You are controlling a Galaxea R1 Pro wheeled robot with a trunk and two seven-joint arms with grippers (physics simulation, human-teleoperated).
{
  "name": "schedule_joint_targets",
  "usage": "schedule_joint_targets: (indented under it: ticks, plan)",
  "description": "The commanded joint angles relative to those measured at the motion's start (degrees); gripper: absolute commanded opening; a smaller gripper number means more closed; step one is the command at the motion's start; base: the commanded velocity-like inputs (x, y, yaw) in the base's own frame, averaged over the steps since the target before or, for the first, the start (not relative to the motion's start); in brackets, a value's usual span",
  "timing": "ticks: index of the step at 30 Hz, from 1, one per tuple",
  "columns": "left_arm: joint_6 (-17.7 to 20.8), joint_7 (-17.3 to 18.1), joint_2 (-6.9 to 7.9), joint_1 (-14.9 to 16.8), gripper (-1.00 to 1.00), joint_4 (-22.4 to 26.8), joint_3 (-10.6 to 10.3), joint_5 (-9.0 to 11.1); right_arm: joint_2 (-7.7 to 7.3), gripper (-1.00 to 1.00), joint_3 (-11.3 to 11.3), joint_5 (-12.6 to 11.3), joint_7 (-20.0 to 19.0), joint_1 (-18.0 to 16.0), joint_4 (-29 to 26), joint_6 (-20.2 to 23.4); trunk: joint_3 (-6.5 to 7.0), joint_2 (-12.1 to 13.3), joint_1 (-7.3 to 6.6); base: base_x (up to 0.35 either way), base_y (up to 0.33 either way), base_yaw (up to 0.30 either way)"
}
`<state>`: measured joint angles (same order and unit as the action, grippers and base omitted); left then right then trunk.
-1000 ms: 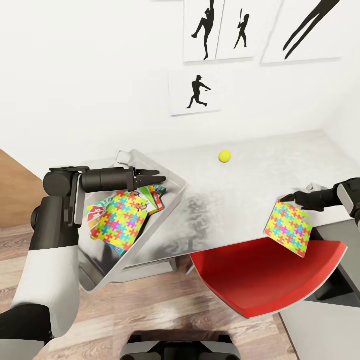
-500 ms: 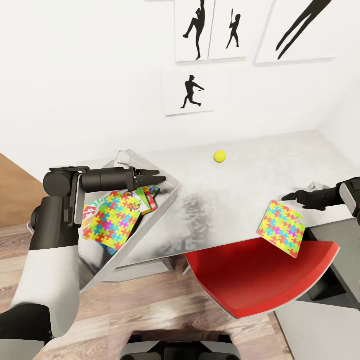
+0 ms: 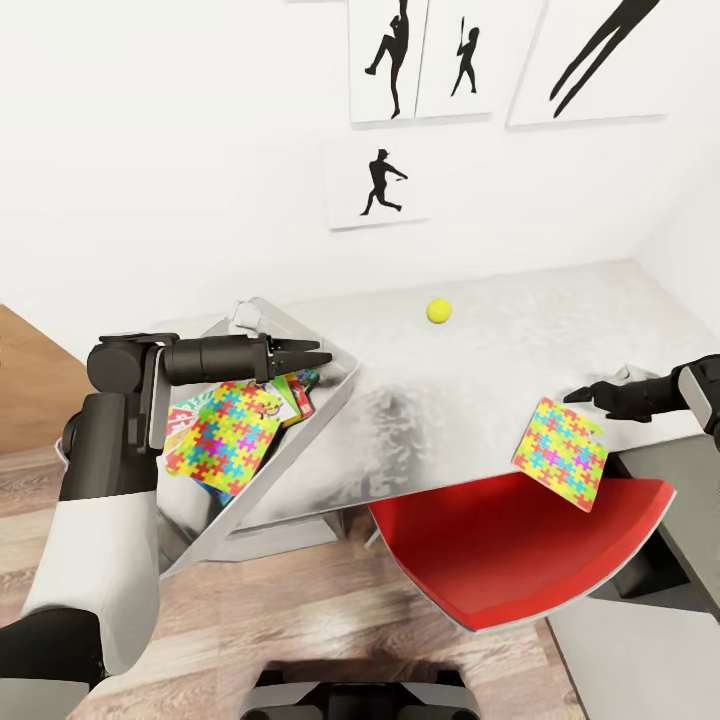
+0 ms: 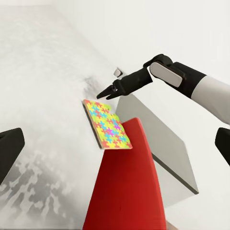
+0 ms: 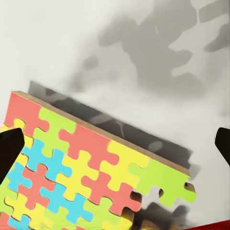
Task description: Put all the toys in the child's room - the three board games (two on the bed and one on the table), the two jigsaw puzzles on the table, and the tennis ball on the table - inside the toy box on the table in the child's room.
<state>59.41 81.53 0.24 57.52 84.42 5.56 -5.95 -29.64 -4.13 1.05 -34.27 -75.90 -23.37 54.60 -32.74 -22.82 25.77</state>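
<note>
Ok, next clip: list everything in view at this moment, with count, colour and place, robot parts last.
jigsaw puzzles: 2, pink-yellow-green-blue; one in the toy box, one overhanging the table's front edge above the chair.
board games: red, green and yellow boxes under the puzzle in the toy box; count unclear.
tennis ball: 1, yellow-green, on the table near the wall.
toy box: 1, light grey, tilted at the table's left end.
table: 1, light grey, along the wall.
chair: 1, red, below the table's front edge.
silhouette pictures: 4, black on white, on the wall.
left gripper: over the toy box.
right gripper: open, beside the overhanging puzzle.
</note>
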Motion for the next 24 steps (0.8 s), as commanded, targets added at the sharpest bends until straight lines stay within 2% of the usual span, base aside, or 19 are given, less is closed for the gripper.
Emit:
schedule_joint_targets:
  ticks: [1,9,24]
  plan:
    - [0.6,0.6,-0.03,0.1,1.00,0.0,0.1,-0.6,0.01,1.00,-0.3,0.1,-0.1,0.0,0.0,0.4,-0.08,-0.1,0.02,-0.132,-0.001,0.000]
    - [0.6,0.6,-0.12,0.1,1.00,0.0,0.1,-0.6,0.02,1.00,-0.2,0.2,-0.1,0.0,0.4,0.5,-0.08,-0.1,0.02,-0.091,0.000,0.000]
    - [0.6,0.6,-0.15,0.1,1.00,0.0,0.1,-0.6,0.07,1.00,-0.1,0.2,0.0,0.0,0.5,0.7,-0.08,-0.1,0.02,-0.010,0.000,0.000]
